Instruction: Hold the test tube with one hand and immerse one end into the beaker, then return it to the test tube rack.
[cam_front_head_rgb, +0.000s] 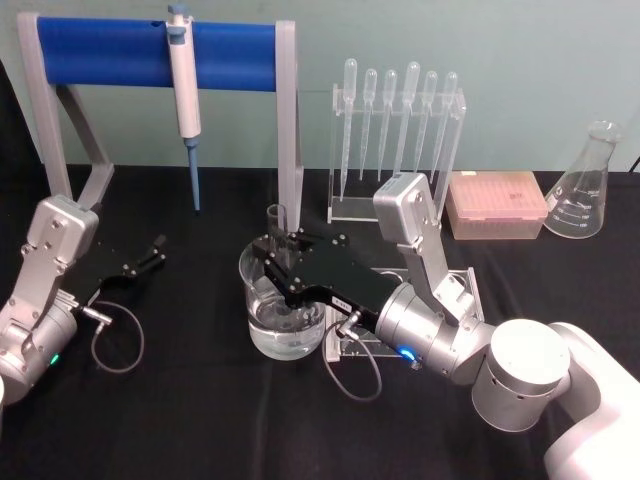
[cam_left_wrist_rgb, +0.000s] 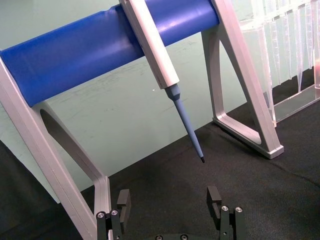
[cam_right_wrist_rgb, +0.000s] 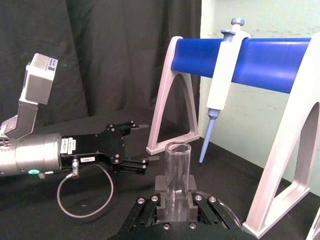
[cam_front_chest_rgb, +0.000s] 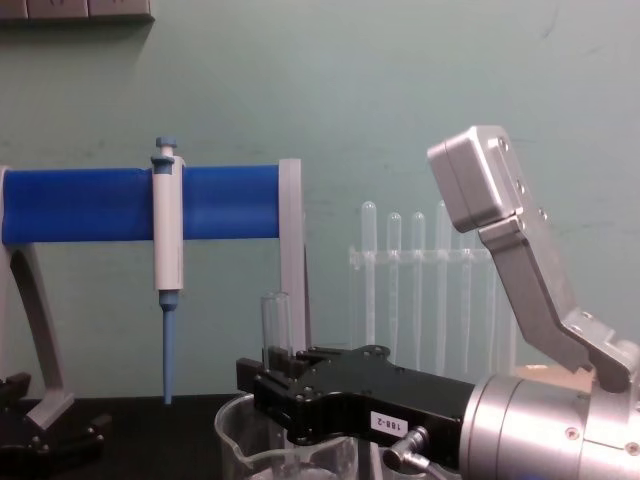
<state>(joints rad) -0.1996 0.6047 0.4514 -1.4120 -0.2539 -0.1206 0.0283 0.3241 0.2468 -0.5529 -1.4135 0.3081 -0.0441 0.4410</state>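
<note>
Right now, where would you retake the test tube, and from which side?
Probably its upper stretch below the rim, coming level from the robot's right as the right gripper does: the test tube stands upright with its lower end inside the beaker.

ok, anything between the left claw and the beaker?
Nothing: in the head view, only bare black cloth separates the open left claw, parked left, from the beaker, where the right claw holds the test tube.

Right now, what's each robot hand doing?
Left gripper: open, holding nothing.
Right gripper: shut on the test tube, above the beaker.
</note>
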